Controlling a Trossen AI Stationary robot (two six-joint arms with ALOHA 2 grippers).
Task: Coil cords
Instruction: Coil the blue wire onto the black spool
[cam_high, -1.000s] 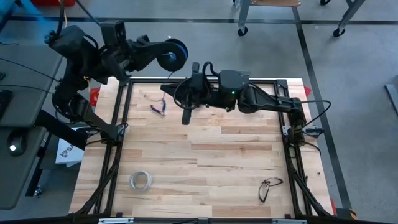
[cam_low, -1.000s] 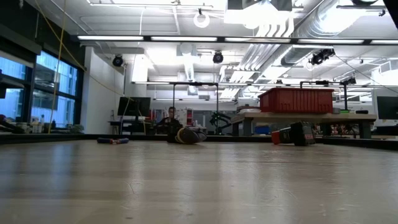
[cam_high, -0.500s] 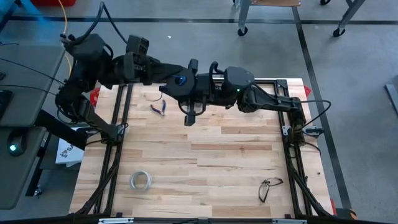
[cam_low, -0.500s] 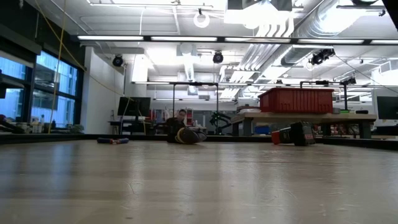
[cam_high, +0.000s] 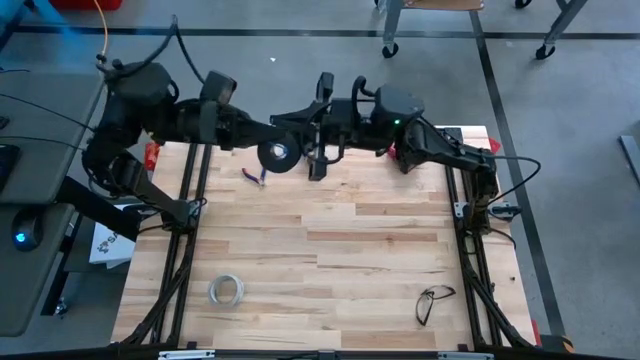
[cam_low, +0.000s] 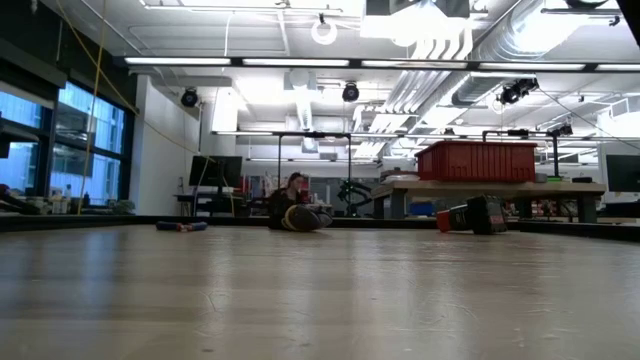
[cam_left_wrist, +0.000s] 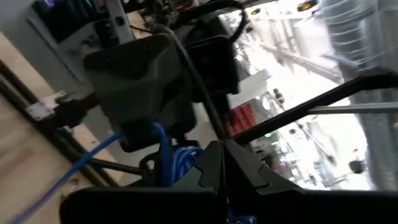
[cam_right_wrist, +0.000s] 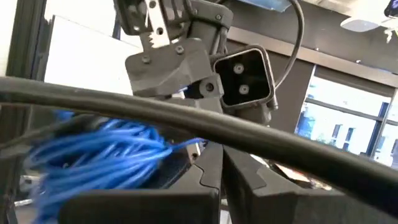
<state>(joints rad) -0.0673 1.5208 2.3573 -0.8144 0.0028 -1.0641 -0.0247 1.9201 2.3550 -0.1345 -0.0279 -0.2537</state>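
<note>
Overhead, the wooden desk (cam_high: 330, 250) is seen whole. Left tool (cam_high: 290, 128) and right tool (cam_high: 318, 150) are met above the desk's 12 o'clock edge, both closed. The dark round spool (cam_high: 277, 154) is hung just beside the left tool's tip; whether it is gripped cannot be told. Small pliers (cam_high: 256, 177) are logged at 10 o'clock, a whitish tape ring (cam_high: 226, 290) at 7 o'clock, spectacles (cam_high: 434, 302) at 5 o'clock.

Low view: desk surface (cam_low: 320, 300) is recorded, with a few things at its far side; no tool is shown.

Left wrist view: closed fingers (cam_left_wrist: 233, 171) are noted, with blue wire (cam_left_wrist: 163, 155) looped just behind them.

Right wrist view: fingers (cam_right_wrist: 214, 177) are pressed shut; a bundle of blue wire (cam_right_wrist: 99, 152) is lying beside them.
</note>
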